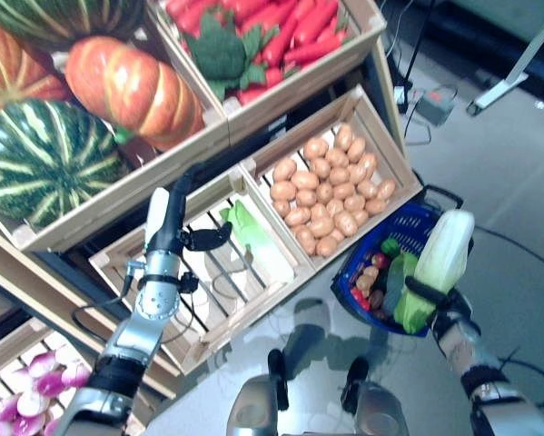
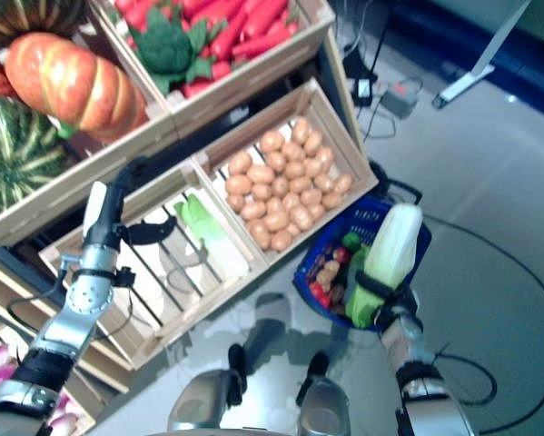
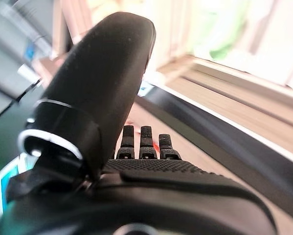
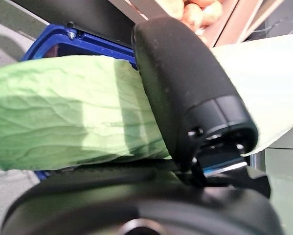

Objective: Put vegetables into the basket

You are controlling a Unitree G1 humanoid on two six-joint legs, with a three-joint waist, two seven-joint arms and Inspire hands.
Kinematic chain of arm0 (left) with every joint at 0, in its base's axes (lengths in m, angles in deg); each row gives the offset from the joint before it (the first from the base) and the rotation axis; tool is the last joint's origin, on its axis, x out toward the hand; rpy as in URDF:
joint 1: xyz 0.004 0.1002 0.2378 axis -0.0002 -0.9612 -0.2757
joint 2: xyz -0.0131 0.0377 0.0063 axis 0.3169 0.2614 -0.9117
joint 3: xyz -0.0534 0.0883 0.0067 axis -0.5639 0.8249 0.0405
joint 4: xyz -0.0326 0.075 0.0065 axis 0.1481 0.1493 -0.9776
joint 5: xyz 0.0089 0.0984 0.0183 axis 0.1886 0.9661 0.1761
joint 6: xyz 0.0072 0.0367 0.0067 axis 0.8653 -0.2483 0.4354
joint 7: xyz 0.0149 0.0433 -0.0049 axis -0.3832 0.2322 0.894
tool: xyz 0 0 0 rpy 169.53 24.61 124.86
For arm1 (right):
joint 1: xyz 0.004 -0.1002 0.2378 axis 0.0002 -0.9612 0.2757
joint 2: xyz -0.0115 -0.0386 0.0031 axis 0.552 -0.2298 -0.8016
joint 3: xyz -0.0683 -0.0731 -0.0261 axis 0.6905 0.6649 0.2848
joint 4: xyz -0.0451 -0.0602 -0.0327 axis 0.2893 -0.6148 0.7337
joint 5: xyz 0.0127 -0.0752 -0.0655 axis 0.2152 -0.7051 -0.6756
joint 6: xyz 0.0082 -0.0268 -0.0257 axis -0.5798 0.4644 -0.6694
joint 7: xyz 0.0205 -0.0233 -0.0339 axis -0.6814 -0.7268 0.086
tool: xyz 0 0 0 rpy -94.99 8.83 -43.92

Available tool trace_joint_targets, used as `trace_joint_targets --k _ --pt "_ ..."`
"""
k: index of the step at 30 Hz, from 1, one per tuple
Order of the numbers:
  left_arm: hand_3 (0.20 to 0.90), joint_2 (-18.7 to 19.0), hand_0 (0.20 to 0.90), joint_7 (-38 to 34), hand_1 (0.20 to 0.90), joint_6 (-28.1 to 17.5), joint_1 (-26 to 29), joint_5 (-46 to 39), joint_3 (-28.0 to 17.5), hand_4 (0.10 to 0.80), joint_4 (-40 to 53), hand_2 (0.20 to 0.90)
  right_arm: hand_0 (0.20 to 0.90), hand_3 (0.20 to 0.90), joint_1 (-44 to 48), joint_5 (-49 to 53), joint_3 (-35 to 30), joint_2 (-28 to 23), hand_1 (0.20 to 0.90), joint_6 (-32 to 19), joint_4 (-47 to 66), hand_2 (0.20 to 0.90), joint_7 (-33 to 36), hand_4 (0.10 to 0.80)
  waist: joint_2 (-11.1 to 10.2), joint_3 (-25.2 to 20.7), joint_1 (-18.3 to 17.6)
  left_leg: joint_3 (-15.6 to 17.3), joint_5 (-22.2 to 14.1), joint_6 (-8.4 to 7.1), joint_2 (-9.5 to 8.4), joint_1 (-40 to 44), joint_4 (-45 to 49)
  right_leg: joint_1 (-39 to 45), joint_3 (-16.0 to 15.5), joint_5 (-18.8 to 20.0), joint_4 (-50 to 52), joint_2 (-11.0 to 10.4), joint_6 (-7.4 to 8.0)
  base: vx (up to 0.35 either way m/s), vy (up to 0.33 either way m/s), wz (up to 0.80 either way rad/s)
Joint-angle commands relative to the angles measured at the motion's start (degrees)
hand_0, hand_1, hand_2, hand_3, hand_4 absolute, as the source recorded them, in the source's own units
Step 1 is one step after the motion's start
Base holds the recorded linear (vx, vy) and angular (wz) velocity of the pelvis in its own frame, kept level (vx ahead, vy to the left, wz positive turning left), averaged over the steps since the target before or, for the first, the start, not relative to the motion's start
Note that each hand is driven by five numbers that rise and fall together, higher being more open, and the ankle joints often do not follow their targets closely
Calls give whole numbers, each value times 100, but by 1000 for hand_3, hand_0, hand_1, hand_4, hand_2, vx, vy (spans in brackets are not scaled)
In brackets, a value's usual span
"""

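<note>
My right hand (image 1: 423, 292) is shut on a long pale green cabbage (image 1: 437, 259) and holds it over the near rim of the blue basket (image 1: 406, 221), which stands on the floor beside the stand. The right wrist view shows the thumb (image 4: 185, 88) curled over the cabbage (image 4: 68, 107) with the basket's rim (image 4: 95, 41) behind. Several small vegetables (image 1: 371, 277), red, green and brown, lie in the basket. My left hand (image 1: 176, 222) is open over the slatted wooden crate (image 1: 208, 272), near a pale green cabbage (image 1: 253, 234) lying in it.
The wooden stand (image 1: 217, 136) with its crates fills the left and middle. A crate of potatoes (image 1: 331, 186) borders the basket. A power strip and cables (image 1: 430, 104) lie on the grey floor behind, and a white table leg (image 1: 517, 64) stands at the far right.
</note>
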Motion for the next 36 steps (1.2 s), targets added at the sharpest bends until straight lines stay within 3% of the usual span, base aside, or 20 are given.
trace_joint_targets --k 1,6,10,14,18,19,20,25,28,30,36 --pt "900 228 900 -543 900 -81 440 -135 -268 800 183 900 300 300 283 134 -139 -405 300 -251 -2 300 -93 400 -50 4 92 -138 -1144 -103 46 -420 1297 5 -12 -723 834 -135 -275 -112 -5 17" --pt "900 397 900 -848 900 -73 777 23 -129 800 -148 900 300 300 782 98 -180 -863 300 -140 -734 300 -420 400 15 288 78 -129 -1445 -45 123 -985 2102 -669 70 -1047 1859 -408 -362 -101 -9 14" --pt "900 394 900 -998 900 -236 827 -381 -215 800 -224 900 300 300 1151 159 -214 -1269 300 66 -969 300 -347 400 103 502 77 -121 -1729 31 129 -1488 2794 -1313 205 -1311 2655 -631 -408 -75 17 8" --pt "900 504 900 -1534 900 -335 873 42 -220 800 -80 900 300 300 1517 286 -231 -1622 300 198 -904 300 -240 400 137 526 49 -132 -2098 128 111 -2413 3755 -2405 444 -1640 3684 -949 -424 -47 34 5" --pt "900 563 900 -1778 900 -408 915 222 -223 800 -62 900 300 300 1686 478 -259 -1766 300 181 -843 300 -142 400 175 526 24 -141 -2210 140 95 -2787 4058 -2880 624 -1731 4021 -1004 -421 -43 39 5" --pt "900 586 900 -1798 900 -386 949 264 -196 800 -46 900 507 507 1771 464 -286 -1827 507 47 -825 507 65 538 203 526 7 -147 -2255 132 98 -2960 4192 -3081 684 -1765 4148 -1029 -415 -3 39 0" --pt "900 596 900 -1795 900 -379 967 237 -137 800 -57 900 900 900 1868 462 -294 -1905 900 -42 -826 900 267 800 224 526 8 -143 -2267 99 97 -2945 4152 -3102 724 -1757 4112 -1002 -371 -41 45 -1" --pt "900 771 900 -1941 900 -338 1301 585 214 800 -210 900 900 900 2438 554 -237 -2124 900 -393 -818 900 154 800 314 526 -57 -182 -2405 95 162 -3606 4686 -3816 932 -1869 4592 -1038 -390 -28 23 0" --pt "900 978 900 -2030 900 -243 1495 672 350 800 -348 900 900 900 2571 596 -56 -2152 900 -506 -718 900 -1 800 324 526 -87 -164 -2413 84 197 -3696 4727 -3935 986 -1865 4639 -1014 -377 0 0 0" --pt "900 1195 900 -2247 900 58 1738 1240 542 800 -619 900 900 900 2698 556 135 -2163 900 -510 -637 900 -171 800 297 526 -127 -152 -2398 60 229 -3686 4680 -3954 1025 -1843 4614 -977 -344 1 32 -1" --pt "900 1716 900 -2671 900 -27 2094 1847 816 800 -997 900 900 900 2732 449 366 -2215 900 -697 -456 900 -584 800 275 526 -184 -74 -2340 4 284 -3500 4435 -3822 1077 -1746 4379 -859 -290 29 43 -9"
